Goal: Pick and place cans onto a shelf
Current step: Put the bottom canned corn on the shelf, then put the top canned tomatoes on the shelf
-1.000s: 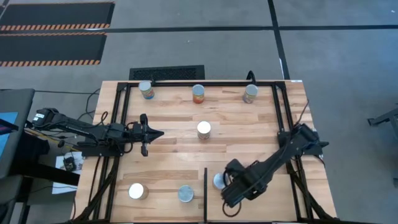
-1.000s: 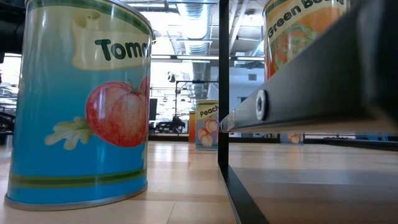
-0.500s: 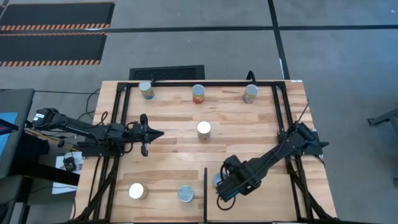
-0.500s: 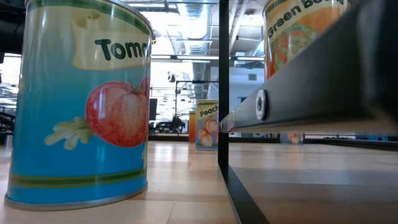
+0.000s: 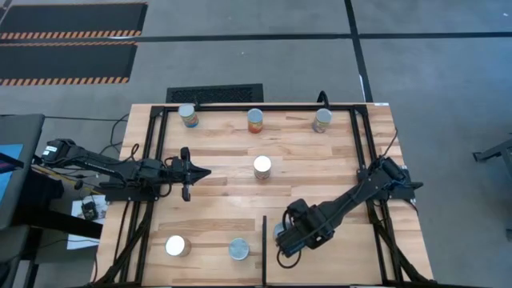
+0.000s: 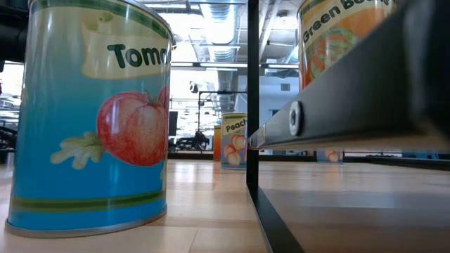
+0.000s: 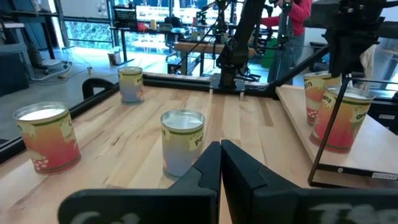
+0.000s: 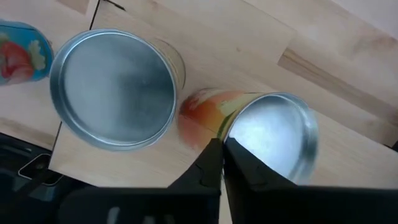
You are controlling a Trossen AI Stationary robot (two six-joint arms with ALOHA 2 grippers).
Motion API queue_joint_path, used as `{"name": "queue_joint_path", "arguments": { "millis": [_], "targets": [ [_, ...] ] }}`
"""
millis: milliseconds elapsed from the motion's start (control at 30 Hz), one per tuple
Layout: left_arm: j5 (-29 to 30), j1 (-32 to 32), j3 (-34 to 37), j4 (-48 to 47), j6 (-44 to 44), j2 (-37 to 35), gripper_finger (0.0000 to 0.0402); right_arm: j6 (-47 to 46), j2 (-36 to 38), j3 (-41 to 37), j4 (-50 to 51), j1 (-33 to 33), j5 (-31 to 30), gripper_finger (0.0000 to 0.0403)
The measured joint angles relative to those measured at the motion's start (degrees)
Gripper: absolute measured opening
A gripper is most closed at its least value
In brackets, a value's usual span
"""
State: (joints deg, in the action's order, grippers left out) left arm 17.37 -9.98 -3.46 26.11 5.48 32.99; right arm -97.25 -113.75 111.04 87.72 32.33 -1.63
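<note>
My right gripper [image 5: 282, 250] [image 8: 222, 146] hangs shut over the shelf [image 5: 352, 248] at the near right, just right of the black divider bar [image 5: 264, 240]. Below it two cans stand on the shelf near its corner: a silver-topped one [image 8: 115, 87] and an orange-labelled one [image 8: 273, 134]. Only one can top [image 5: 279, 232] shows beside the arm in the high view. My left gripper [image 5: 200, 171] [image 7: 221, 149] waits shut above the table's left middle. It points at the centre can [image 5: 262, 166] [image 7: 182, 140]. My right gripper points down with its shut fingertips [image 8: 214, 152] over the gap between the two cans, beside the orange-labelled can's side [image 8: 205, 115]. I cannot tell whether it touches either can.
Three cans stand along the far edge [image 5: 187, 115] [image 5: 255, 120] [image 5: 322, 120]. Two stand at the near left: one white-topped [image 5: 175, 246] and the blue tomato can [image 5: 239, 249] [image 6: 91, 119] next to the divider. Black frame tubing [image 5: 156, 144] runs round the table.
My right gripper has gone a little toward the table's left edge, over the cans by the divider bar, and now covers more of the can top there. The cans have stayed in place.
</note>
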Motion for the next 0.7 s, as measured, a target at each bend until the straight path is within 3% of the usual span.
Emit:
{"name": "queue_joint_path", "arguments": {
  "millis": [233, 467, 600, 700],
  "targets": [
    [-0.02, 0.00, 0.00, 0.00, 0.39, 0.02, 0.0000, 0.22, 0.02, 0.00, -1.75, -0.62, 0.15, 0.0080],
    [-0.02, 0.00, 0.00, -0.28, 0.39, 0.02, 0.0000, 4.04, 0.50, -0.04, -1.62, -0.63, 1.11, 0.0097],
    [-0.02, 0.00, 0.00, -0.96, 0.53, 0.02, 0.0000, 9.84, 2.67, -0.02, -0.24, -0.13, 1.63, 0.0075],
    [-0.02, 0.00, 0.00, -1.63, 1.25, 0.00, 0.0000, 17.52, 3.28, -0.02, 1.14, 1.54, 0.14, 0.0027]
  ]
}}
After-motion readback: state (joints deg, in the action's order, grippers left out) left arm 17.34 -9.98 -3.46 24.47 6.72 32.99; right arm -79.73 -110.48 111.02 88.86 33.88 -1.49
